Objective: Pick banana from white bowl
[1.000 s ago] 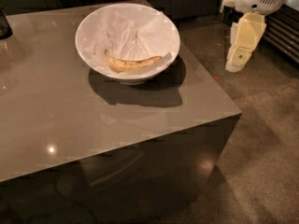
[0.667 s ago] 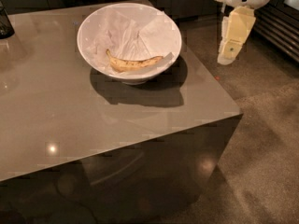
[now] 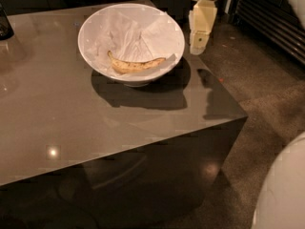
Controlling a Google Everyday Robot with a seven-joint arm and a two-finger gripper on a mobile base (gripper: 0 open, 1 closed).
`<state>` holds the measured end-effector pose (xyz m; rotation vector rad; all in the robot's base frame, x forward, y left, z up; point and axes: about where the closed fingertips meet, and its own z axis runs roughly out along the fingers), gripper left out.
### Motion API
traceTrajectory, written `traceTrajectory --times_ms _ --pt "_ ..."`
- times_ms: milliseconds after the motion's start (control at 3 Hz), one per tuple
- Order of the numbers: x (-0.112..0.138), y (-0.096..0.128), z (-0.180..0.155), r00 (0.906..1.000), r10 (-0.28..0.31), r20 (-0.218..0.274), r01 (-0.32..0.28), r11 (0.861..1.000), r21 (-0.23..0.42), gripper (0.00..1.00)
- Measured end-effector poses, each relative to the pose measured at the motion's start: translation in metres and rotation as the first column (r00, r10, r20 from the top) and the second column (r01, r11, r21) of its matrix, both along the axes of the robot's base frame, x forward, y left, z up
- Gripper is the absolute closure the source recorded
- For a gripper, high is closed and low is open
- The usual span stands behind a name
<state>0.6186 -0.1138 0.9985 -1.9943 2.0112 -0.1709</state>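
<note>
A small yellow banana (image 3: 136,65) with brown speckles lies in the near part of the white bowl (image 3: 90,44), on crumpled white paper. The bowl stands on the grey table (image 3: 71,123), near its far right corner. My gripper (image 3: 198,46) hangs from the top of the view, just right of the bowl's rim and above the table's right edge. Its cream fingers point down.
A dark object (image 3: 5,25) stands at the table's far left edge. The table's right edge and near right corner drop to a speckled floor (image 3: 267,113). A dark slatted panel (image 3: 276,27) is at the far right. A white rounded body part (image 3: 286,194) fills the lower right corner.
My gripper has moved left, from out over the floor toward the bowl's right rim. The bowl and banana have not moved on the table.
</note>
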Motion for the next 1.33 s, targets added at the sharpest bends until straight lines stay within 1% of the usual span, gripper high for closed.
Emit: traceTrajectory --times_ms 333,667,1000,1333 --pt "0.008 0.007 0.002 0.9995 0.007 0.03 -0.007 1.0 0.016 0.0" --pt "0.027 0.029 -0.001 0.9974 0.06 0.041 -0.061 0.998 0.031 0.0" --pt "0.05 0.053 -0.014 0.9937 0.111 0.017 -0.111 0.994 0.025 0.0" --pt "0.067 0.071 -0.024 0.9899 0.142 0.005 -0.142 0.99 0.024 0.0"
